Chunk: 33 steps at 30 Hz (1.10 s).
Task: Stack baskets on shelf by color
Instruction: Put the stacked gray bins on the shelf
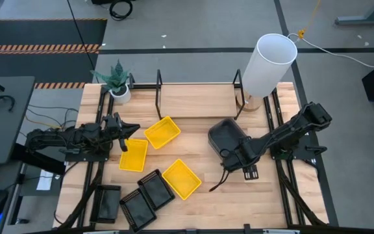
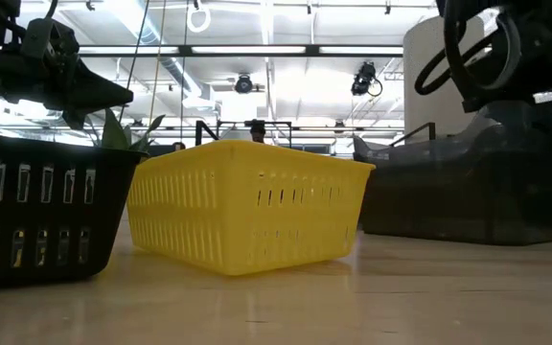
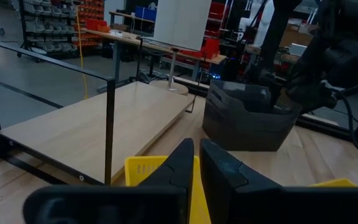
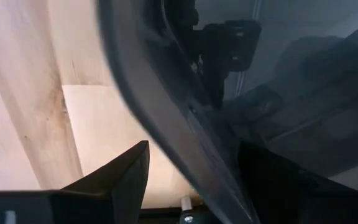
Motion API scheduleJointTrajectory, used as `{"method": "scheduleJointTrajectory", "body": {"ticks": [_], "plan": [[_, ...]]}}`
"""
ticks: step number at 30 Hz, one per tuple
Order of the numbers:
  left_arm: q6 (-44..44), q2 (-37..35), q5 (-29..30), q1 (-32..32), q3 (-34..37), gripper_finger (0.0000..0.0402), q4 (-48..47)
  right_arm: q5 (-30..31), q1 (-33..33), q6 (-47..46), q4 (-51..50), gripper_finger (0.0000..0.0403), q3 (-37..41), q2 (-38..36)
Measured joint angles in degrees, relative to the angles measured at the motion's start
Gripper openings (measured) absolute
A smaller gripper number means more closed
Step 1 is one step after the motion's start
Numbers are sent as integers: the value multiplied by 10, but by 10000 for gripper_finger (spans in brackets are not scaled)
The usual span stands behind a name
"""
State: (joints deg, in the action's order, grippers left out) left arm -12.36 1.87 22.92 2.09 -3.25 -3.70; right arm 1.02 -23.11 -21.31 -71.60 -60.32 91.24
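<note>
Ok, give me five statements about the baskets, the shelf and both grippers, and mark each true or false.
1. Three yellow baskets lie on the table. True.
2. The right gripper is at the smoky dark-grey basket, one finger outside its wall and one inside. True.
3. The shelf already holds a stack of black baskets. False: no basket is on it.
4. The left gripper is wide open. False: it is shut, holding nothing.
5. The white cylinder lies on its side. False: it stands upright.

Shelf (image 1: 193,101) board bare beside cylinder (image 1: 268,64)
</note>
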Motion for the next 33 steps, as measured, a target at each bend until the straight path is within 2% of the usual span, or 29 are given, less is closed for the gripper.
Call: {"method": "scheduleJointTrajectory", "body": {"ticks": [11, 33], "plan": [[0, 0, 0, 0, 0, 32, 0, -9, 0, 33, 72, 243, 35, -2], [0, 0, 0, 0, 0, 35, 0, -4, 0, 50, 75, 132, 38, -1]]}}
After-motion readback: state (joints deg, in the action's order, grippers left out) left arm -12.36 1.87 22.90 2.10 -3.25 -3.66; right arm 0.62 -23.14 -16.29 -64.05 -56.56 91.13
